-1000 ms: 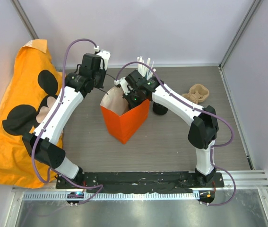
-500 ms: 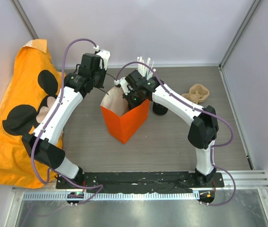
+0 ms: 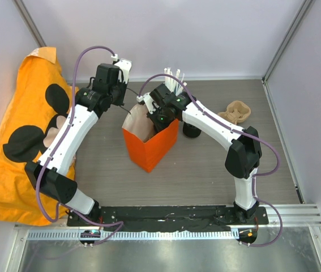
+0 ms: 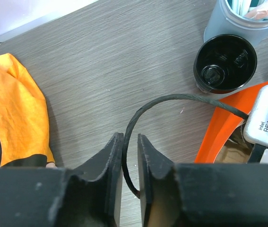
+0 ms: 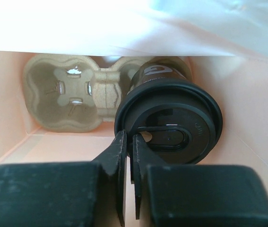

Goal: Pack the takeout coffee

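The orange paper bag [image 3: 149, 148] stands open mid-table. My right gripper [image 5: 130, 137] reaches down inside it, shut on the rim of the black-lidded coffee cup [image 5: 171, 125]. That cup sits in one socket of a cardboard cup carrier [image 5: 67, 97] on the bag's floor; the other socket is bare. From above, the right gripper [image 3: 159, 120] is at the bag's mouth. My left gripper [image 4: 130, 137] is at the bag's far-left corner, jaws a little apart. The bag's black cord handle [image 4: 171, 98] runs loosely between them.
A second black cup [image 4: 225, 63] stands just right of the bag beside a grey holder of straws [image 3: 174, 82]. Another cardboard carrier [image 3: 236, 110] lies at the right. An orange cloth with black spots [image 3: 13, 141] covers the left side.
My left jaws have parted slightly round the cord handle, and the left wrist has barely moved. The right gripper stays on the cup in the bag.
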Robot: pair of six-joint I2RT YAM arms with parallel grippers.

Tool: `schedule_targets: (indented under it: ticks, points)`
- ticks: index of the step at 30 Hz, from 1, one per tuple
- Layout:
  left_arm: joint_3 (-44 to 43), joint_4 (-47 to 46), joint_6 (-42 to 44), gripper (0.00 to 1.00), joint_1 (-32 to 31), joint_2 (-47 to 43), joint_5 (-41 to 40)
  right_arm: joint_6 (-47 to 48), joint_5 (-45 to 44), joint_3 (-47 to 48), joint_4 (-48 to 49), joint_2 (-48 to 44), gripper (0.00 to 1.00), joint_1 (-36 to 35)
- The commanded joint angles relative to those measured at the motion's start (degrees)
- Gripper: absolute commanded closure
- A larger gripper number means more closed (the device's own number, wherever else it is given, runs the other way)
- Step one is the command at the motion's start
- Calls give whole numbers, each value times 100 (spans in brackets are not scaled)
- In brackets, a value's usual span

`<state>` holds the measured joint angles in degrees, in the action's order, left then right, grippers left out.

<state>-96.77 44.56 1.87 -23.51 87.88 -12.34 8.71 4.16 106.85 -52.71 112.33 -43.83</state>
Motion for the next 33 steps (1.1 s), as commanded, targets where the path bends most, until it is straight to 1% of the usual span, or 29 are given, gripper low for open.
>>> schedule_targets:
  ticks: [1,5,6,9,17,21,26,27,31,32,33]
  points:
    - [-35,-175,-55,76,4,-227,117,87,-47,38,15,-54,86,-29]
    - [-17,-166,-55,75,4,-236,126,87,-47,55,15,-62,79,-20]
    - [-17,-166,-55,74,13,-227,126,96,-47,73,15,-80,75,-29]
    - [-17,-166,-64,73,4,-236,135,104,-74,108,-3,-133,69,-20]
    - [-35,-158,-46,72,13,-218,153,166,-109,257,-73,-273,55,-29]
    - [-35,-158,-55,71,13,-218,161,201,-144,337,-108,-326,45,-29]
    - [-87,-149,-46,71,4,-227,162,236,-135,521,-187,-414,41,-29]
    - [-87,-158,-46,71,13,-227,170,236,-126,539,-196,-431,36,-29]
    - [-79,-140,-29,71,4,-236,232,280,-100,688,-301,-502,33,-29]
    - [-87,-140,-37,71,13,-245,241,289,-100,740,-310,-528,24,-29]
    - [-96,-140,-29,71,4,-245,258,298,-100,776,-328,-546,24,-29]
